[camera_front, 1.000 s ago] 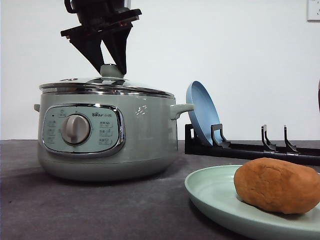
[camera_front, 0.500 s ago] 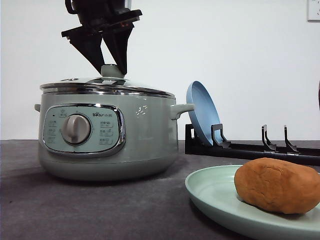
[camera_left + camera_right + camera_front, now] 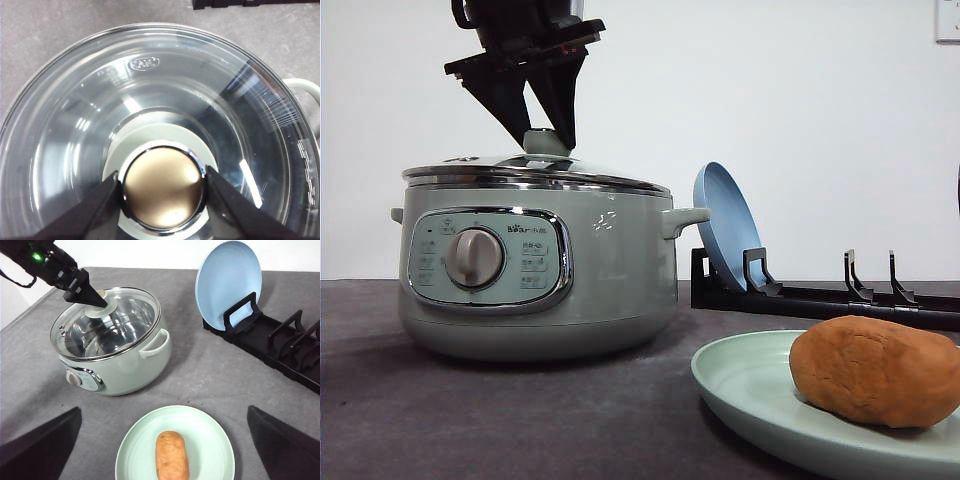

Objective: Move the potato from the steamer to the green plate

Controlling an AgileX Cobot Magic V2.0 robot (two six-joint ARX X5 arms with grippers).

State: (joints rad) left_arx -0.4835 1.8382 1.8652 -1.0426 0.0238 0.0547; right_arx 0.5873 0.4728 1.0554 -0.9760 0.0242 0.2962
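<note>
On the green plate: the potato (image 3: 875,371) lies on its side, right of the dish's middle in the front view, touching the surface.
Green plate (image 3: 750,385): flat on the grey table (image 3: 470,420), in front of and to the right of the steamer, apart from it.
Steamer (image 3: 535,270): upright, glass lid (image 3: 107,322) seated on the chrome rim, dial facing the front camera.
Left gripper (image 3: 162,189): over the pot, fingers (image 3: 102,202) clamped on either side of the lid knob (image 3: 162,187), touching it.
Right gripper (image 3: 165,450): above the green plate and potato, jaws spread wide, holding nothing.
Blue plate (image 3: 725,225): standing on edge in the black rack (image 3: 840,300) behind the green plate.
</note>
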